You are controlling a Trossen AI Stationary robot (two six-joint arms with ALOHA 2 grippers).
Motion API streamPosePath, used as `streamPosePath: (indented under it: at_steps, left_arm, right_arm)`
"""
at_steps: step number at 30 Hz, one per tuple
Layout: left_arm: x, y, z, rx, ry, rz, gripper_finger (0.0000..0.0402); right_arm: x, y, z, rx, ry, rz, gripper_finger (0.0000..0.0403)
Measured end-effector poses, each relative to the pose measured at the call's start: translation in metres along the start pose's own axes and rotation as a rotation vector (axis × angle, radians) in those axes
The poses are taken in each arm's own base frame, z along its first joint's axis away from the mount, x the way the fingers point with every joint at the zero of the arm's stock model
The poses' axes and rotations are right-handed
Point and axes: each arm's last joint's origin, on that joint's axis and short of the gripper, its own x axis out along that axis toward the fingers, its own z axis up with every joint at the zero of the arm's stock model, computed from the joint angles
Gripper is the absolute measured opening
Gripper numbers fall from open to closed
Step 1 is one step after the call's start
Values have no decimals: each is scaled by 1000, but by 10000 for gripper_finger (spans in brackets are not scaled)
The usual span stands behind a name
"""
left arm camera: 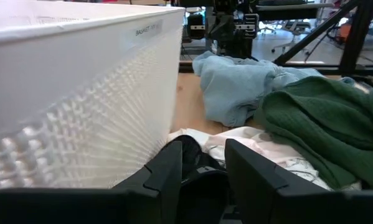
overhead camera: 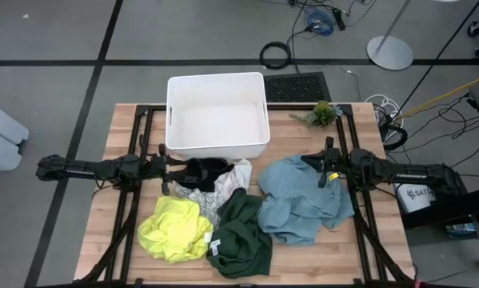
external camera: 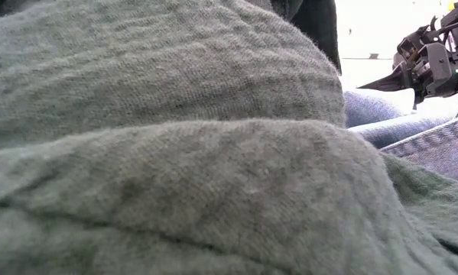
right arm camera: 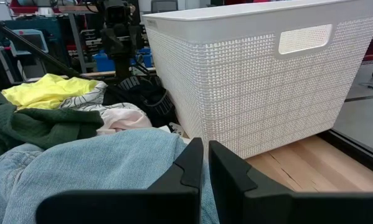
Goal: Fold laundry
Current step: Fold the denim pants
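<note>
The laundry lies heaped on the wooden table in front of the white bin (overhead camera: pixel 215 78). It is made up of a black garment (overhead camera: pixel 203 170), a white one with grey pattern (overhead camera: pixel 225 189), a bright yellow one (overhead camera: pixel 175 228), a dark green one (overhead camera: pixel 241 236) and a light blue one (overhead camera: pixel 303 204). My left gripper (overhead camera: pixel 173 170) is open and level at the black garment's left edge, with black cloth (left arm camera: pixel 195 155) between its fingers. My right gripper (overhead camera: pixel 313 164) is shut, just above the light blue garment's (right arm camera: pixel 93 162) far part, and holds nothing. It also shows in the low view (external camera: pixel 378 82). My left gripper has the black garment's left edge (left arm camera: pixel 202 177) between its open fingers, coming level from the table's left. Whether the fingers touch the cloth I cannot tell.
The bin's long wall (left arm camera: pixel 80 106) stands close beside my left gripper, and its end wall (right arm camera: pixel 254 87) faces my right gripper. A small green plant (overhead camera: pixel 323 114) sits at the far right. The dark green garment (external camera: pixel 175 153) fills the low view. Bare wood (overhead camera: pixel 375 232) shows at the right.
</note>
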Motion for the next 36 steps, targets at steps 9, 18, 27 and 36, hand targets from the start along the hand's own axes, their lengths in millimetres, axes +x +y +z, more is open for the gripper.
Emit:
streamPosePath:
  at_steps: [9,18,27,36]
  left_arm:
    - [0,-1,0,-222,4,-20,132]
    - [-3,-3,21,-421,-129,-151,132]
    - [-16,-1,73,-281,-297,-219,132]
    - [-7,0,119,-93,-189,-121,132]
  right_arm:
    - [0,0,5,25,-53,-3,16]
    - [-1,0,15,44,-149,6,16]
    - [-4,0,29,171,-303,1,16]
    - [-6,0,35,135,-361,0,18]
